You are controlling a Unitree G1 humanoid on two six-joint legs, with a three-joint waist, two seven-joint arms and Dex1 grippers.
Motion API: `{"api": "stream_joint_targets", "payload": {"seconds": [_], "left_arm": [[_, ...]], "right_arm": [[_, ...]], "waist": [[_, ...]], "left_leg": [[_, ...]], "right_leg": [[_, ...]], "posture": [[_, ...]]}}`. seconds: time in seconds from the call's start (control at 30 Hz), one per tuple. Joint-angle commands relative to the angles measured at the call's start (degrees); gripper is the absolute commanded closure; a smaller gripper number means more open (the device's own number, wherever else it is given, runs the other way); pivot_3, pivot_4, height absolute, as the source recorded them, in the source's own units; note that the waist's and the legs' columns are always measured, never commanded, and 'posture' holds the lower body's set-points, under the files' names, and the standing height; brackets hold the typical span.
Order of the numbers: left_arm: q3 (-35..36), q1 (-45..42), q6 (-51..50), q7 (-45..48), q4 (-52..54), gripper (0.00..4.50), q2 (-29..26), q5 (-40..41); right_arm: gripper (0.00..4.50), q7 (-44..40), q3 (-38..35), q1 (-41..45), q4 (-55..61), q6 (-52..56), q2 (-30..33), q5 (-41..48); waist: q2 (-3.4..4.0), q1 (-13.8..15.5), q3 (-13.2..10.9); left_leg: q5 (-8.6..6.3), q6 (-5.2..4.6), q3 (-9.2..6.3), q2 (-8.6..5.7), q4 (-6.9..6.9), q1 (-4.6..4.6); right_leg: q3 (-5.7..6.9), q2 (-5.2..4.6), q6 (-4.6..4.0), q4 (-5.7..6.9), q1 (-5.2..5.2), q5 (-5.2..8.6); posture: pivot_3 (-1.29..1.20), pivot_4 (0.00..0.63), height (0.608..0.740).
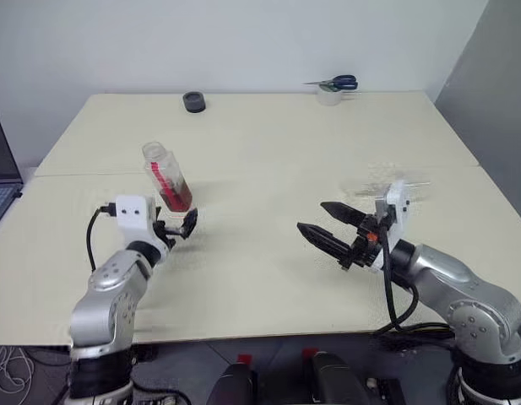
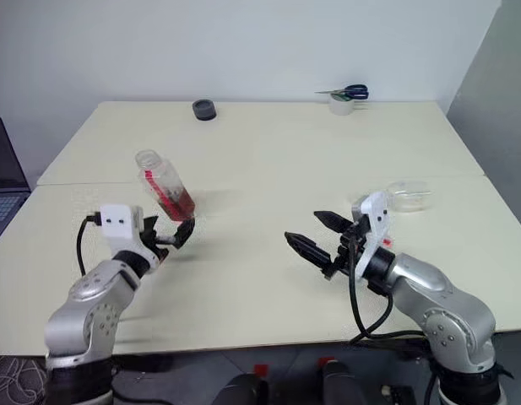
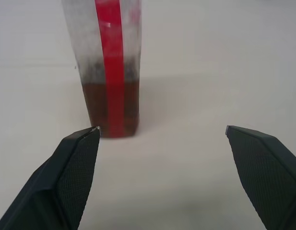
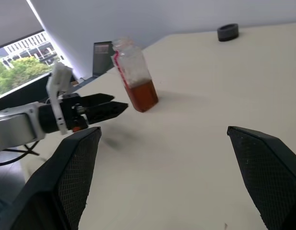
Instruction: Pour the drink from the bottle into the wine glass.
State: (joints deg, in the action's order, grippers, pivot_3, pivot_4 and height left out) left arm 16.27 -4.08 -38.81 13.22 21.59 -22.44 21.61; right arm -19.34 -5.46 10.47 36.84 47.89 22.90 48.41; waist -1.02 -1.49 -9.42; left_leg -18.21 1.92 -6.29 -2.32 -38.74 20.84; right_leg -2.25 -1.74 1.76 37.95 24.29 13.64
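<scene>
The bottle [image 1: 165, 175] stands on the left half of the table, a clear one with a red label strip. The drink [image 1: 178, 199], reddish-brown, fills its lower part. My left gripper [image 1: 181, 225] is open just in front of the bottle and does not touch it; in the left wrist view the bottle [image 3: 109, 72] stands beyond one finger [image 3: 76, 167]. My right gripper [image 1: 312, 217] hangs open and empty over the table's right middle, pointing towards the bottle [image 4: 136, 79]. A faint clear shape beyond my right wrist looks like the wine glass [image 2: 409, 193], partly hidden.
A black tape roll [image 1: 193, 102] lies at the far edge, and a white roll [image 1: 329, 95] with blue-handled scissors [image 1: 341, 83] on it at the far right. A laptop [image 1: 0, 179] sits off the table's left side. A seam crosses the table [image 1: 268, 143].
</scene>
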Motion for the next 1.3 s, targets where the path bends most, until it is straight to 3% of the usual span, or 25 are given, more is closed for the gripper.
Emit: {"api": "stream_joint_targets", "payload": {"seconds": [0.03,0.17,0.37,0.57,0.83,1.3], "left_arm": [[-1.56,5.79,-2.70,2.10,12.09,0.04,-2.13,1.74],[-2.56,8.64,-4.99,7.33,20.51,0.04,-4.62,7.99],[-3.26,-0.47,-7.92,14.74,22.58,0.04,-9.54,18.93],[-5.60,-4.44,-6.02,24.20,20.12,0.04,-15.93,22.03],[-7.44,-6.94,-1.21,31.21,14.31,0.04,-19.28,19.86],[-11.53,-12.84,1.61,31.89,8.50,0.04,-18.75,14.87]], "right_arm": [[0.00,7.41,-5.14,-0.17,-1.25,-1.17,-4.11,1.94],[0.00,16.82,-9.70,1.45,-5.11,-0.40,-10.80,5.89],[0.00,34.48,-19.07,11.66,-19.23,-5.50,-23.70,14.91],[0.00,42.17,-24.93,17.13,-30.17,-10.82,-27.42,19.70],[0.00,40.53,-24.64,19.52,-38.21,-13.58,-26.40,18.32],[0.00,31.06,-27.98,34.06,-67.68,-26.21,-19.15,8.61]], "waist": [[0.00,-0.02,0.00],[0.02,0.13,-0.01],[0.08,-0.05,-0.01],[0.18,-0.36,-0.03],[0.38,-0.44,-0.14],[0.44,-0.71,-0.17]], "left_leg": [[0.00,0.00,0.01,0.00,0.00,-0.01],[0.00,0.00,0.00,0.01,0.01,-0.03],[-0.08,-0.19,0.07,0.04,-0.01,-0.14],[0.01,-0.02,0.23,0.04,0.08,-0.13],[-0.11,-0.24,0.28,0.05,0.09,-0.13],[-0.11,-0.25,0.30,0.07,0.10,-0.12]], "right_leg": [[-0.01,0.00,0.00,0.01,-0.01,0.00],[-0.03,0.04,-0.01,0.00,-0.06,0.00],[0.05,0.44,-0.02,0.05,-0.13,0.01],[-0.04,0.46,-0.03,0.00,-0.06,0.00],[-0.05,0.49,-0.03,0.03,-0.02,0.00],[-0.06,0.52,-0.04,0.04,-0.01,0.00]], "posture": [[0.00,0.150,0.740],[0.00,0.150,0.740],[0.00,0.150,0.740],[0.00,0.150,0.740],[0.00,0.150,0.740],[0.00,0.150,0.740]]}}
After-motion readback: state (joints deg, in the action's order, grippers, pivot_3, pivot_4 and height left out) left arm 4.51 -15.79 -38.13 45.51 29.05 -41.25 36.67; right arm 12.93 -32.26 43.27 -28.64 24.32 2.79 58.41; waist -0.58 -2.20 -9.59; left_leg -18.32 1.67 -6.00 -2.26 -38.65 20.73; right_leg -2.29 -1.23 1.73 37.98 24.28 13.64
